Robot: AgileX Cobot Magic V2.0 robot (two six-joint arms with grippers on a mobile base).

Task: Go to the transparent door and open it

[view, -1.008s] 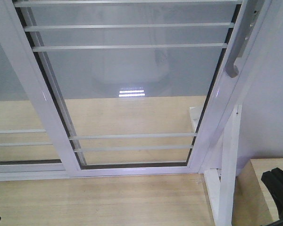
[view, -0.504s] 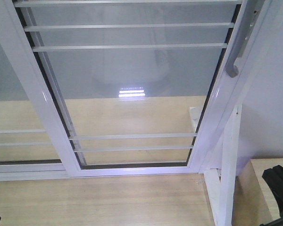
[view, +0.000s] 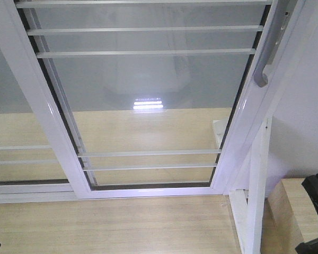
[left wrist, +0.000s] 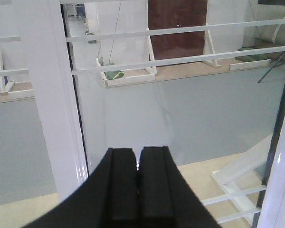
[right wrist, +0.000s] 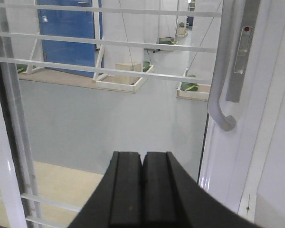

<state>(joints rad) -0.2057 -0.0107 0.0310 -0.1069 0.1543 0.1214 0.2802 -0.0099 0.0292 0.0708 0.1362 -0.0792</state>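
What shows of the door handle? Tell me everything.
The handle is a grey, metal-looking bar running down the door's white stile and curling into a hook at its lower end. Beside it sits a grey lock plate with a small red dot. Nothing touches it; the right gripper is shut, below and left of it.

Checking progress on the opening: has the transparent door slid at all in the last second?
No. The transparent door still lines up with the white post as before.
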